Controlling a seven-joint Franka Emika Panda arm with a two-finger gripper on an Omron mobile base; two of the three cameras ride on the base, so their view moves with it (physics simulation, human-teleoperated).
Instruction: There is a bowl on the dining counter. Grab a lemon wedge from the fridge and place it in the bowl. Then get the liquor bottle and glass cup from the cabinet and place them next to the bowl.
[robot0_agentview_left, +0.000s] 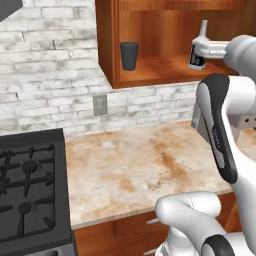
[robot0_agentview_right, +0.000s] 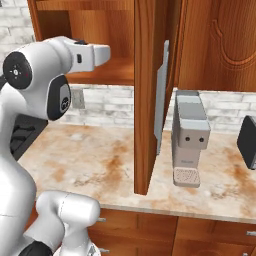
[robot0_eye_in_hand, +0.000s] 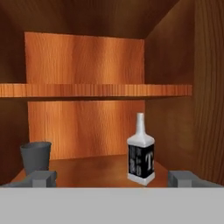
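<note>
Open wooden wall cabinet (robot0_agentview_left: 150, 45) above the speckled stone counter (robot0_agentview_left: 140, 170). The white square-bodied liquor bottle with a dark label (robot0_eye_in_hand: 141, 153) stands on the lower shelf, right of centre; the dark grey glass cup (robot0_eye_in_hand: 35, 157) stands at far left, well apart. The gripper (robot0_eye_in_hand: 111, 178), jaws fully spread and empty, faces the bottle from the near side. Risk: an off-centre approach could let one finger nudge the tall, narrow bottle and topple it.
</note>
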